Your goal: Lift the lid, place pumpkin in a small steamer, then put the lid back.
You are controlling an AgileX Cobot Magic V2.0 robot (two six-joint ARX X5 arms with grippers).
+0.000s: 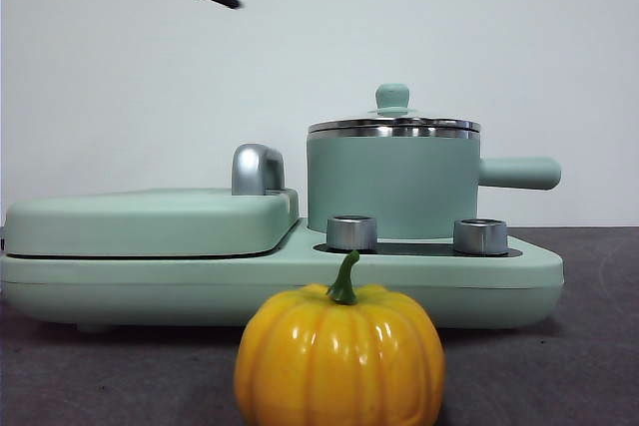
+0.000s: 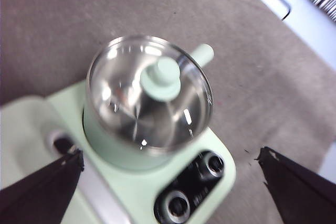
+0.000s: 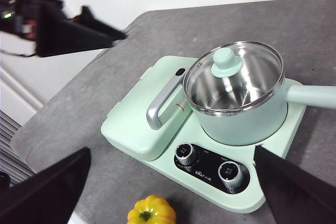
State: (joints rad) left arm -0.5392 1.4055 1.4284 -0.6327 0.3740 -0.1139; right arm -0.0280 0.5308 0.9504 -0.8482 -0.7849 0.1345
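Lid [image 2: 152,95] of clear glass sits closed on the small steamer [image 1: 391,185], its mint-green knob [image 2: 161,78] directly below the left gripper [image 2: 170,182], whose black jaws hang wide apart and empty above it, nearer than the right gripper [image 3: 173,192].

The left gripper [image 2: 168,192] has matte black, wedge-shaped fingers [image 2: 39,192] with scuffed pale edges; the right gripper's [image 3: 168,192] look alike.
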